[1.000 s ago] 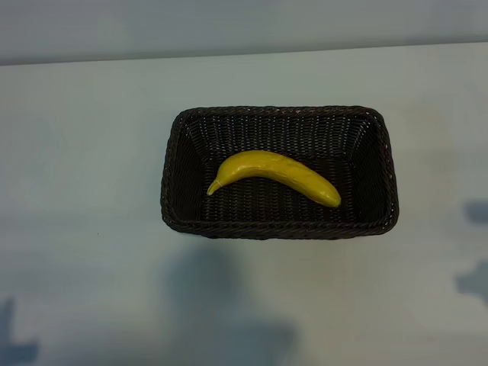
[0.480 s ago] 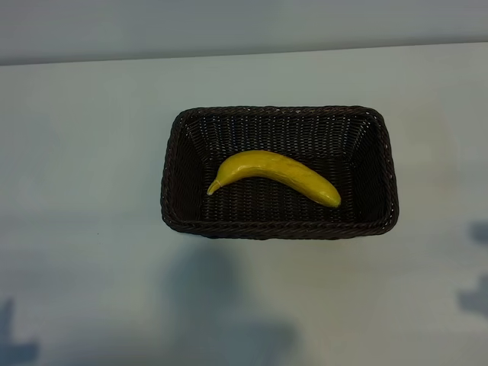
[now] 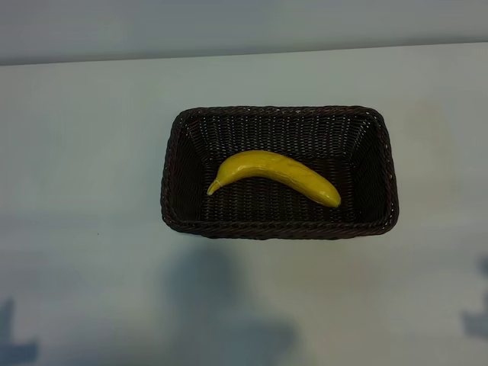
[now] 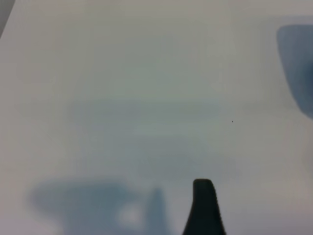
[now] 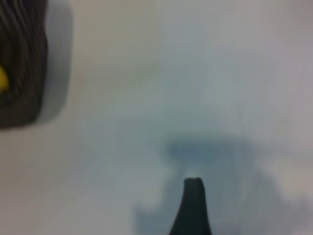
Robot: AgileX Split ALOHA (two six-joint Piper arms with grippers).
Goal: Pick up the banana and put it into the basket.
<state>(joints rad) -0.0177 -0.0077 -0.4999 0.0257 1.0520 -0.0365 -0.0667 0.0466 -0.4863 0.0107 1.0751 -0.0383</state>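
The yellow banana [image 3: 273, 174] lies curved across the floor of the dark brown wicker basket [image 3: 171, 179] in the middle of the table, stem tip toward the left. Neither arm shows in the exterior view. Over bare table in the left wrist view, a single dark fingertip [image 4: 203, 196] of my left gripper appears with nothing beside it. In the right wrist view one fingertip [image 5: 193, 200] of my right gripper hangs over bare table too, well away from a corner of the basket [image 5: 22, 63], where a sliver of banana [image 5: 2, 80] shows. Both grippers are open and hold nothing.
The pale table top [image 3: 84, 229] stretches all round the basket. Its far edge [image 3: 244, 52] meets a grey wall. Soft arm shadows lie at the near left corner [image 3: 11, 347] and the near right edge [image 3: 476, 324].
The shadows at the right edge of the exterior view have slid toward the near edge. Banana and basket have not moved.
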